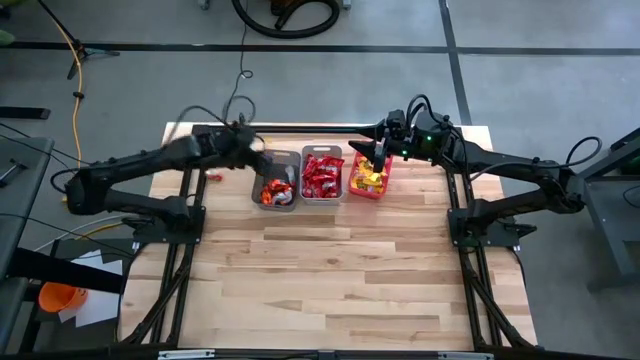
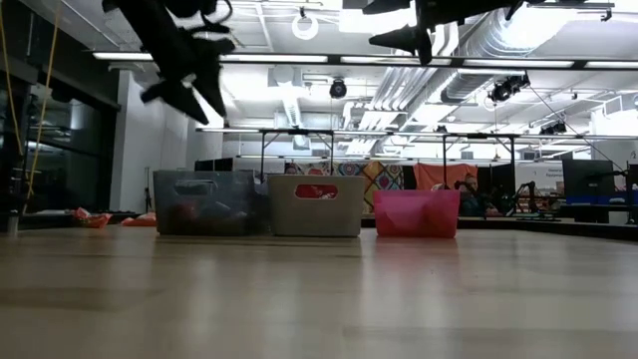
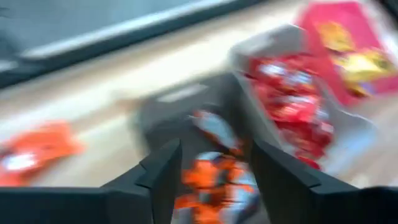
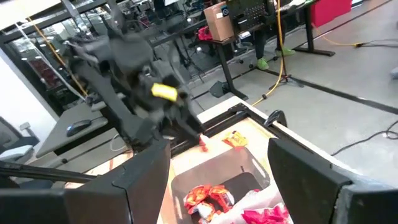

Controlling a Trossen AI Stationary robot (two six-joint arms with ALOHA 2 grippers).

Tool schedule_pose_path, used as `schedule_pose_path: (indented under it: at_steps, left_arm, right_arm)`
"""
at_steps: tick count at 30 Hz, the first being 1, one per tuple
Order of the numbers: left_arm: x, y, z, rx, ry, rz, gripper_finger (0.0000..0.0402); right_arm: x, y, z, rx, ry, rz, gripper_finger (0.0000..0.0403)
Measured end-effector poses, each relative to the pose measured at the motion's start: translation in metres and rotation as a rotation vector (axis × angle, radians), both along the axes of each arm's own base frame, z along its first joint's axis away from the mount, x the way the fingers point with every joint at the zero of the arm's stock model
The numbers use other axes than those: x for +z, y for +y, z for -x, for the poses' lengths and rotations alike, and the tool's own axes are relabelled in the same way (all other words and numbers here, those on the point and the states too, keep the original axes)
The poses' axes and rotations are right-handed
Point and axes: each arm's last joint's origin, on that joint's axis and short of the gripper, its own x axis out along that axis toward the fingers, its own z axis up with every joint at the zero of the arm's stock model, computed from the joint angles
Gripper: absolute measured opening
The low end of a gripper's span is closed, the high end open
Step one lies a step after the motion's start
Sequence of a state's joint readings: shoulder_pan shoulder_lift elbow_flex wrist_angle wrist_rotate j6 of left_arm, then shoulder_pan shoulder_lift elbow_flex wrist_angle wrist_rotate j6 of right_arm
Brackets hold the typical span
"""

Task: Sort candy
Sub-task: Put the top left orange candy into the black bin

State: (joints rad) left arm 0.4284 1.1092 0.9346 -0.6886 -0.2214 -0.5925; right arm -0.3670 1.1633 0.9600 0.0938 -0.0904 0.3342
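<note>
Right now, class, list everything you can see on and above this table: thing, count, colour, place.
Bins: three in a row at the table's far edge; dark grey bin on the left, light grey bin in the middle, pink bin on the right.
Orange candy: several, in the dark grey bin.
Red candy: many, in the light grey bin.
Yellow candy: several, in the pink bin.
Loose candy: a few orange pieces on the table left of the bins.
Table: one, light wood.
Left end effector: open, above the dark grey bin.
Right end effector: open, above the pink bin.
</note>
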Motion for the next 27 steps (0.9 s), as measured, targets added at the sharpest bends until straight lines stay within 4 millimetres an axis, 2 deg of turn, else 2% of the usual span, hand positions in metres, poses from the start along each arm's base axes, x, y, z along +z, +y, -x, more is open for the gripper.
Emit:
schedule_pose_path:
  at_steps: [3, 6, 10, 19, 22, 27]
  left_arm:
    - [0.02, 0.006, 0.02, 0.118, 0.091, -0.05, 0.0189]
    - [0.019, 0.011, 0.04, 0.234, 0.231, -0.055, 0.019]
    - [-0.009, 0.017, 0.06, 0.289, 0.391, 0.073, 0.0191]
    - [-0.079, 0.021, 0.075, 0.198, 0.551, 0.268, 0.0191]
    - [-0.094, 0.025, 0.077, 0.224, 0.621, 0.272, 0.0191]
    - [-0.105, 0.037, 0.069, 0.218, 0.625, 0.254, 0.0191]
  right_arm:
    - [0.0, -0.001, 0.0, -0.031, 0.001, 0.004, 0.0266]
    - [0.0, -0.001, 0.0, -0.052, 0.003, 0.008, 0.0266]
    - [0.0, -0.002, 0.001, -0.061, 0.003, 0.009, 0.0266]
    - [0.0, -0.01, 0.004, -0.092, 0.002, 0.006, 0.0266]
    - [0.0, -0.011, 0.004, -0.099, 0.001, 0.002, 0.0266]
    - [0.0, -0.011, 0.004, -0.098, 0.0, 0.001, 0.0266]
